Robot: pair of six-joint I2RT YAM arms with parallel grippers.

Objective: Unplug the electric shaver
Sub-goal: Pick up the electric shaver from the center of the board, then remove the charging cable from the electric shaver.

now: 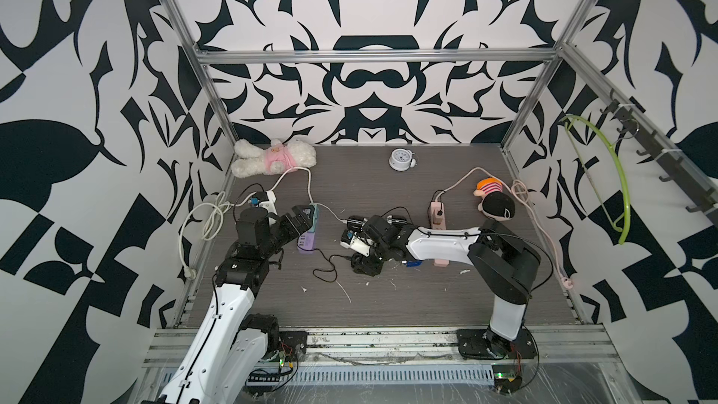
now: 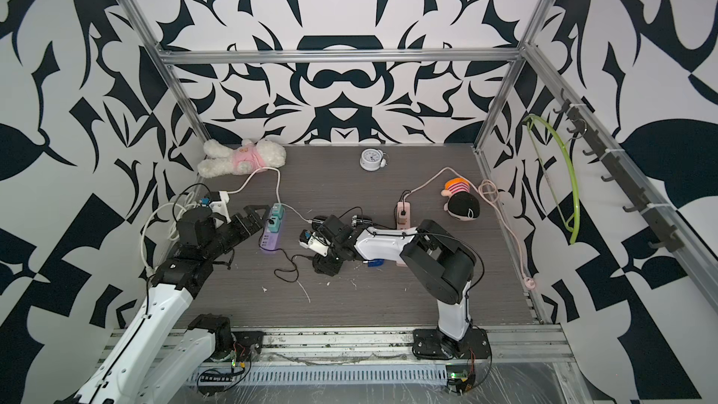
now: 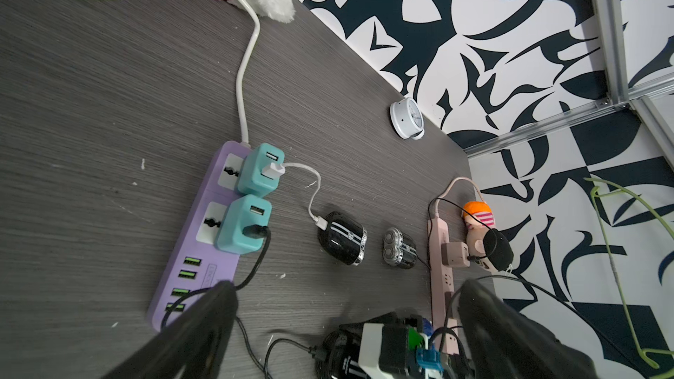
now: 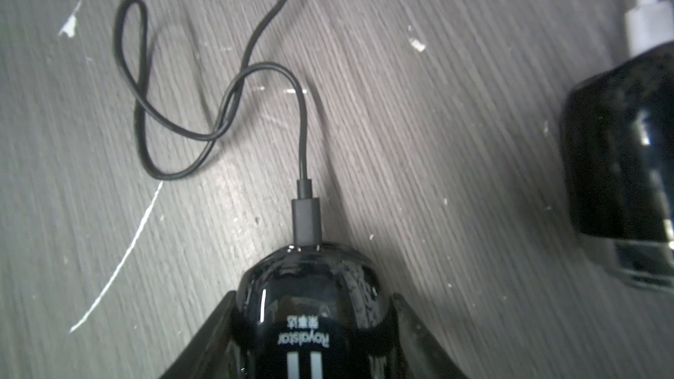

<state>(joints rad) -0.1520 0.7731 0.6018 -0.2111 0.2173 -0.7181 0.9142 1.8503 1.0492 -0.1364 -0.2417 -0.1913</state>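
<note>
A glossy black electric shaver lies on the dark table between the fingers of my right gripper, which press on both of its sides. Its black plug is seated in its end. The black cable loops across the table to a teal adapter on the purple power strip. In both top views the right gripper covers that shaver. My left gripper hangs open above the table beside the purple strip, holding nothing.
Two more black shavers lie nearby: one on a white cable, one wired to the pink power strip. A white clock, a plush bear and a doll sit towards the back.
</note>
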